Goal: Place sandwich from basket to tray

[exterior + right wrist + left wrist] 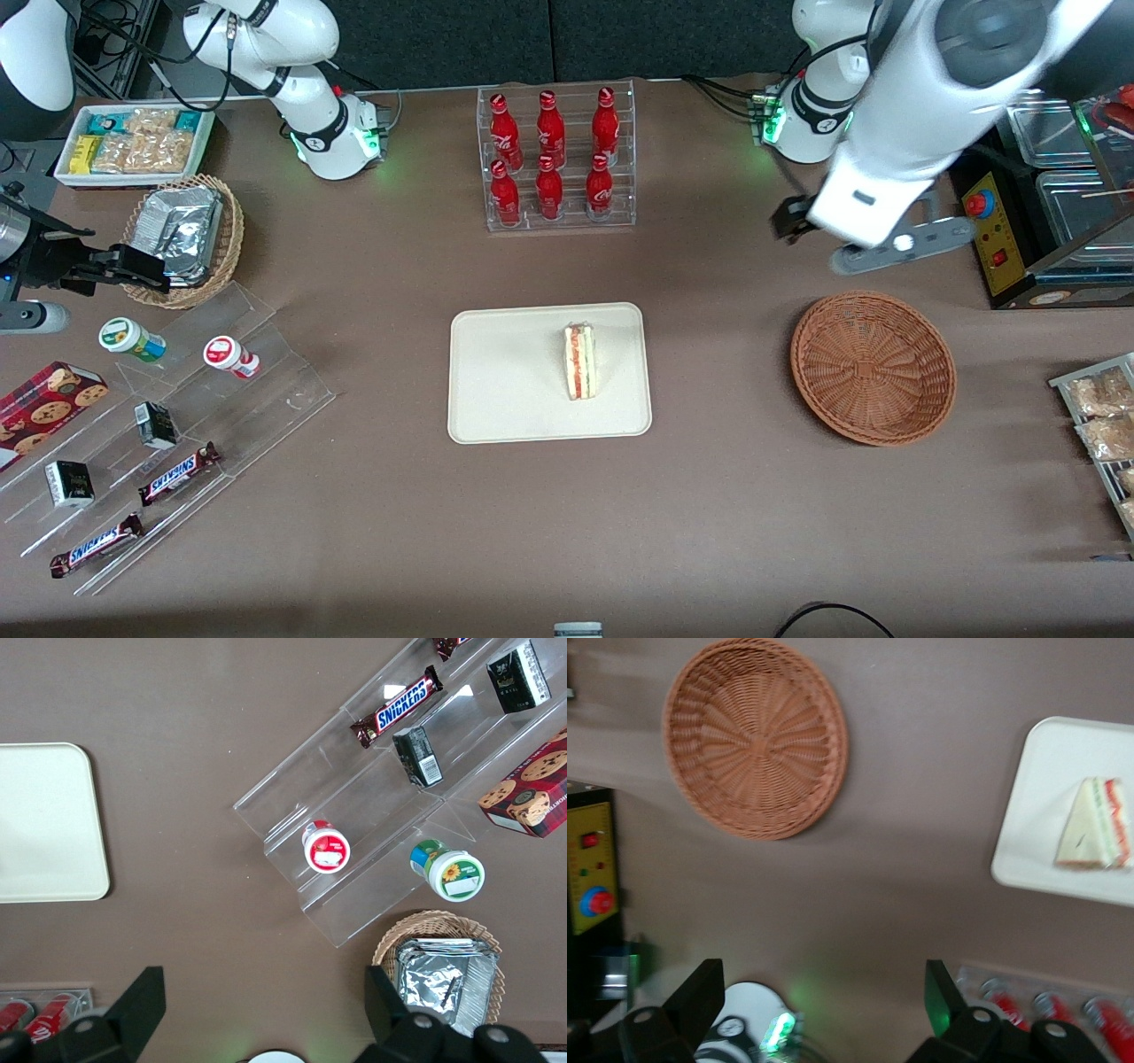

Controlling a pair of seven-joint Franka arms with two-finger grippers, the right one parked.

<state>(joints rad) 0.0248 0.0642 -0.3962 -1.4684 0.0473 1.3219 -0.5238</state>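
Progress: the sandwich [581,361] lies on the tray [505,390] and the basket [873,367] holds nothing, so by the look of it the transfer is done. What seems left is only for the arm to pull clear.

Tray: a flat cream rectangle with rounded corners and a low rim, in the middle of the table. Most of its surface is bare.

Sandwich: it rests inside the tray, on the half nearer the basket, touching the tray floor and clear of the rim. It is a small wedge of pale cream bread, and in the front view its cut edge faces up, showing a red-orange stripe beside a thin green one. In the left wrist view the sandwich [1097,827] reads as a triangle lying flat, its layers running along one side.

Basket: a wide, shallow bowl of reddish-brown wicker toward the working arm's end of the table, well apart from the tray. Its woven floor is bare in both views.

Gripper: the gripper [791,217] hangs high over the table, farther from the front camera than the basket and well apart from the sandwich. In the left wrist view its fingers [700,997] stand wide apart with nothing between them.

Bottles: a clear rack of red bottles [551,155] stands farther from the front camera than the tray.
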